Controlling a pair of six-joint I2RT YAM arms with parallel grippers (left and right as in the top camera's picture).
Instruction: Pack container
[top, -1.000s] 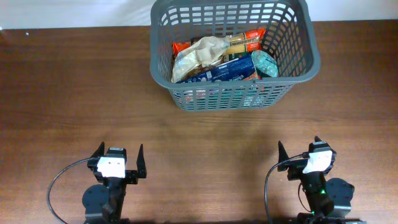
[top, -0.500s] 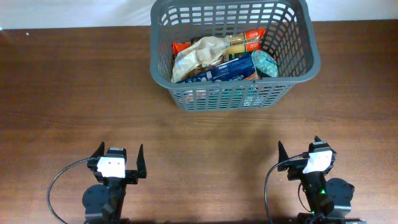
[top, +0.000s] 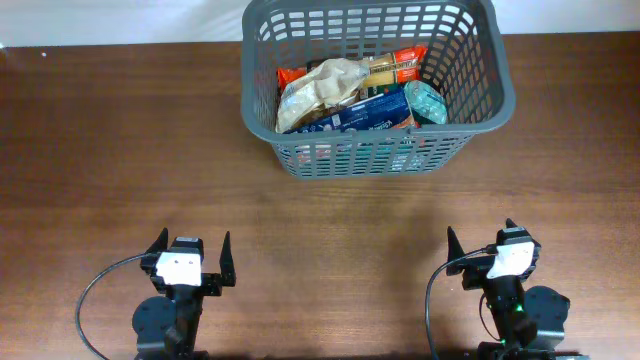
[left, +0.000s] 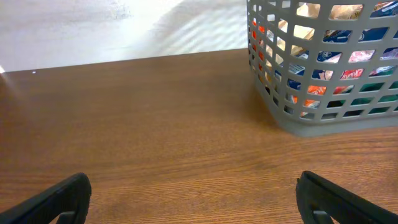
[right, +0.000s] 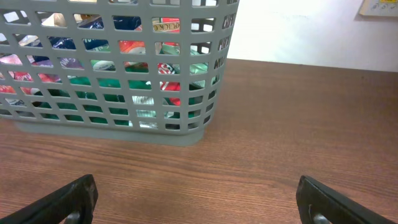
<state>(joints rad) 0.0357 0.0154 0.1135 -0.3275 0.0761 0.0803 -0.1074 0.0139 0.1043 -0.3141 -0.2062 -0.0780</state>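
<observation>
The container, a large dark grey lattice basket (top: 495, 95), stands at the far middle of the table. It holds several grocery packets: a crumpled beige bag (top: 320, 85), a blue packet (top: 365, 112), an orange packet (top: 400, 62) and a teal packet (top: 427, 100). It shows in the left wrist view (left: 292, 121) at upper right and in the right wrist view (right: 124, 134) at upper left. My left gripper (top: 190, 258) is open and empty near the front edge. My right gripper (top: 483, 248) is open and empty at front right.
The brown wooden table (top: 120, 150) runs out to a white wall (left: 124, 28) at the back. Black cables loop beside each arm base (top: 95, 290).
</observation>
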